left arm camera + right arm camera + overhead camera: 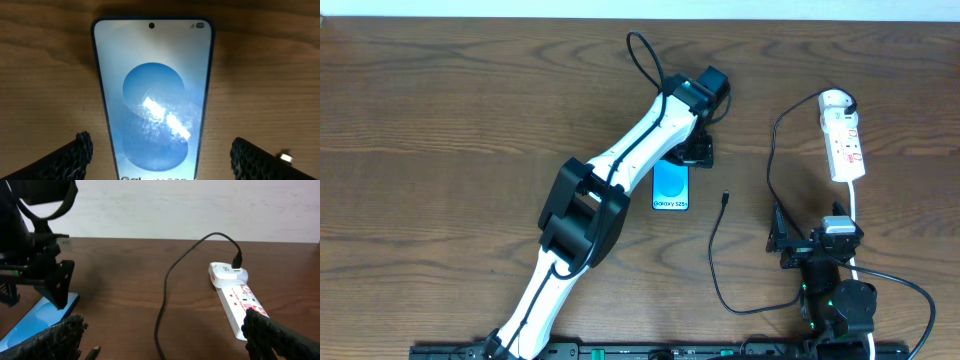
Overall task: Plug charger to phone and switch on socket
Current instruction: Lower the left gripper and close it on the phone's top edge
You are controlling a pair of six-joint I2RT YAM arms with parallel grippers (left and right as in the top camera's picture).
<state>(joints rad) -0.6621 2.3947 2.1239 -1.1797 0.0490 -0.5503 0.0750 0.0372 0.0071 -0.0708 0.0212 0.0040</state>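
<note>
- The charger, a long thin black cable (pixel 713 255), lies loose on the brown wooden table (pixel 440 150). Its small black connector tip (pixel 725 197) rests just beside the phone, on the side facing my right arm, and does not touch it.
- The phone, a slim rectangular smartphone with a light-blue and white screen and a dark blue edge (pixel 670 187), lies flat with its screen up.
- My left gripper (pixel 692 152) stands over one end of the phone. Its fingers (pixel 75 155) are spread wide, one along each long edge, and they grasp nothing. I cannot tell whether they touch the edges. I judge I am placed here to brace the phone so it will not slide when the tip is pushed in.
- My right gripper (pixel 785 240) is well apart from the phone, beyond the connector tip. It is also spread wide and empty. The tip looks to be its job to fetch.
- The socket, a white elongated power strip with small red marks (pixel 845 140), lies farther from the phone than the tip does.
- There is no tray or box here. The only thing holding anything is the strip's outlet at its rounded end, where the black plug (pixel 236 262) is seated in a white adapter, which is why the cable arcs away from there.
- I cannot tell whether the switch is on.
</note>
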